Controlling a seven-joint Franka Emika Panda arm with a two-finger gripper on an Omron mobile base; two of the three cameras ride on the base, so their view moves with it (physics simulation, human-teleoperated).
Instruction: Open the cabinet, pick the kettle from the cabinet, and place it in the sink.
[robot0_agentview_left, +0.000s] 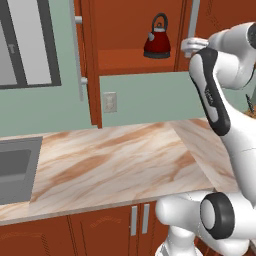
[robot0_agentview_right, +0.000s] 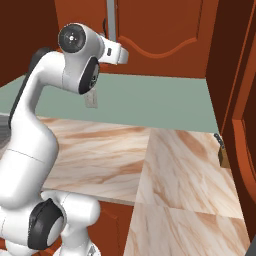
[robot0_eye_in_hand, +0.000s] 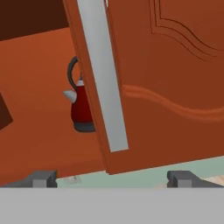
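One cabinet (robot0_agentview_left: 135, 30) door swung open, kettle (robot0_agentview_left: 157, 39) on its shelf half hidden behind the other door's bar handle (robot0_eye_in_hand: 103, 74), pincer (robot0_eye_in_hand: 111, 179) released just before it, sink (robot0_agentview_left: 15, 170) left in the surface (robot0_agentview_left: 125, 160).

a rendered home kitchen: a marbled tan countertop (robot0_agentview_left: 125, 160) with a recessed dark grey sink (robot0_agentview_left: 15, 170), reddish-brown wall cabinet (robot0_agentview_left: 130, 30) holding a red kettle (robot0_agentview_left: 157, 42), low cabinets (robot0_agentview_left: 100, 230) beneath, and a wall outlet (robot0_agentview_left: 109, 102).

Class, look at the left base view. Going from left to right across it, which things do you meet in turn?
sink → wall socket → kettle → robot arm
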